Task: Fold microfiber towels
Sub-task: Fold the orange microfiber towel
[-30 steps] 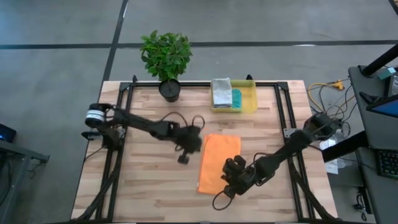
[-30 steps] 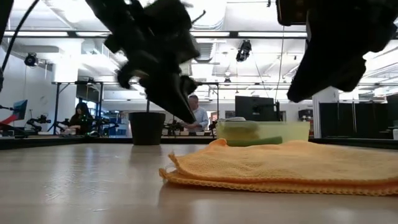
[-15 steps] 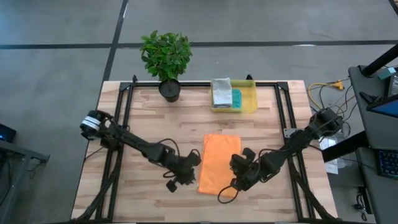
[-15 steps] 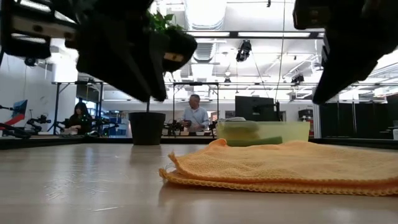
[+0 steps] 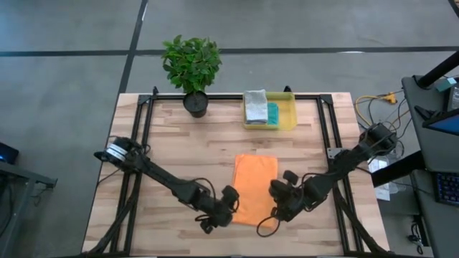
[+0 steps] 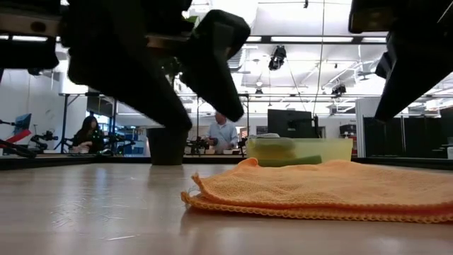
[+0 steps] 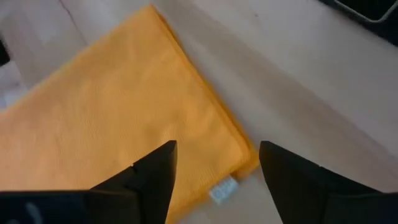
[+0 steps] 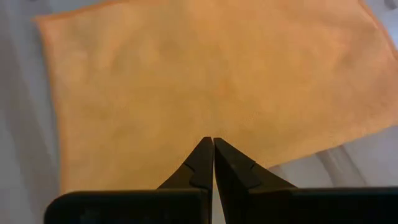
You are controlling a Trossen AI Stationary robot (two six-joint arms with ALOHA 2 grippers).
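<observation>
An orange microfiber towel [image 5: 255, 188] lies folded flat on the table's middle, its stacked edges [image 6: 233, 202] showing in the low view. My left gripper [image 7: 214, 167] hangs open just above the towel's near left corner, where a small white tag [image 7: 222, 190] sticks out. It shows in the left wrist view. My right gripper [image 8: 213, 143] is shut and hovers over the towel's near right part [image 5: 278, 201]. Neither touches the cloth. A grey towel [image 5: 254, 105] and a teal towel [image 5: 272, 112] lie in the yellow bin.
A translucent yellow bin [image 5: 288, 115] stands at the far middle and a potted plant [image 5: 192, 68] at the far left. Black frame rails [image 5: 140, 143] run along both table sides. Bare wood lies left of the towel. People sit in the room behind.
My left gripper has swung from the towel's far left side toward the table's near edge, coming over the towel's near left corner, and has opened. My right gripper has shifted a little toward the right edge and stayed shut. The towel has not moved.
</observation>
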